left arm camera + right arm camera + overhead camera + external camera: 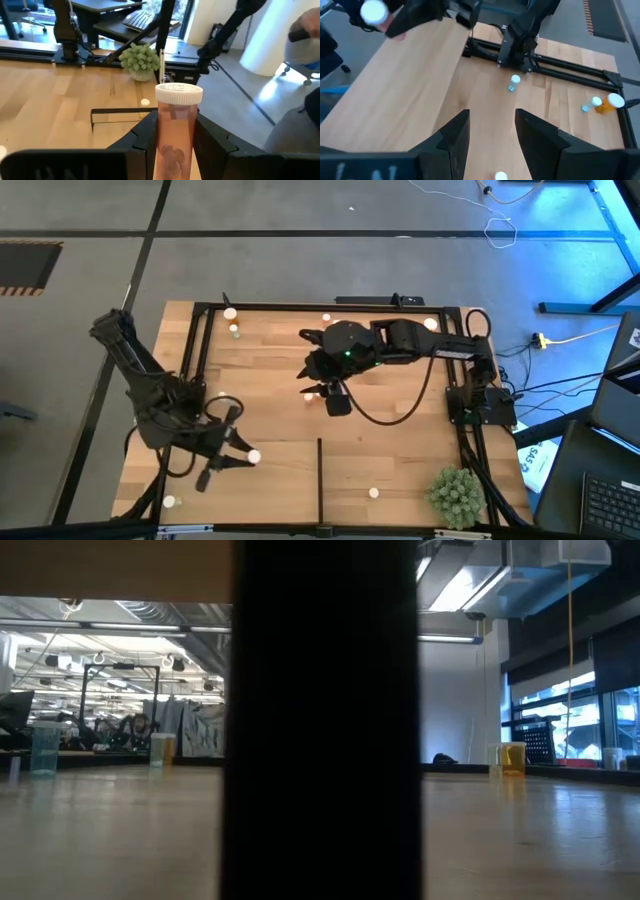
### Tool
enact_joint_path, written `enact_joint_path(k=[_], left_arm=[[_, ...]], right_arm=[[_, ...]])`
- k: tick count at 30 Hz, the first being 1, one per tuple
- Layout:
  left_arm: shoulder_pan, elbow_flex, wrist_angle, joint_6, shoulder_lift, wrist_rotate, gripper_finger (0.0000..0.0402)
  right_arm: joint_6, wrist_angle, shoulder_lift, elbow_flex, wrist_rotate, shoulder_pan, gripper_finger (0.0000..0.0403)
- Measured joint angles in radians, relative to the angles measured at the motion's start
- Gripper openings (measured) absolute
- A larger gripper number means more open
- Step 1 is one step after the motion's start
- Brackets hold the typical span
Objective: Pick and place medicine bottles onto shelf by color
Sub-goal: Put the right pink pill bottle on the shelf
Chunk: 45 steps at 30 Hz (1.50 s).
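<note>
Between my left gripper's [172, 145] dark fingers stands a clear orange, white-capped medicine bottle [173, 127] — clamped upright above the pale wood shelf [280, 480]. My right gripper [490, 135] hangs unclenched — holding nothing.

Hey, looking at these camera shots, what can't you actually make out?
- Low view: dark upright blocks the table's middle.
- High view: bottles' body colours too small; right claw fingers unclear.
- Left wrist view: orange bottle's base cut off between left claw fingers.
</note>
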Motion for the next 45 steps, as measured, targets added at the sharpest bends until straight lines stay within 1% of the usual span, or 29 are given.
enact_joint_path(k=[6,11,18,21,25,28,30,34,45], left_arm=[[-0.005,0.0,0.165,0.001,0.116,0.0,0.0096],[-0.009,0.0,0.28,-0.002,0.211,-0.001,0.0096],[-0.009,0.0,0.371,-0.034,0.314,-0.058,0.0096],[-0.009,0.0,0.469,-0.013,0.369,-0.06,0.0096],[-0.014,0.0,0.573,0.005,0.438,-0.058,0.0096],[-0.021,0.0,0.604,-0.004,0.482,-0.062,0.0096],[-0.019,0.0,0.624,-0.006,0.514,-0.066,0.0096],[-0.007,0.0,0.665,-0.006,0.561,-0.085,0.0096],[0.023,0.0,0.666,-0.025,0.619,-0.082,0.0096]], right_arm=[[-0.002,-0.072,-0.037,0.0,-0.068,0.0,0.016],[-0.005,-0.084,-0.058,0.0,-0.069,0.0,0.016],[-0.054,-0.129,-0.078,0.0,-0.068,0.002,0.016],[-0.054,-0.129,-0.084,0.0,-0.07,0.002,0.016],[-0.055,-0.129,-0.087,0.0,-0.137,0.002,0.016],[-0.056,-0.128,-0.087,0.0,-0.194,0.002,0.016],[-0.056,-0.127,-0.087,0.0,-0.212,0.002,0.016],[-0.056,-0.127,-0.087,0.0,-0.216,0.002,0.016],[-0.056,-0.126,-0.086,0.0,-0.215,0.002,0.016]])
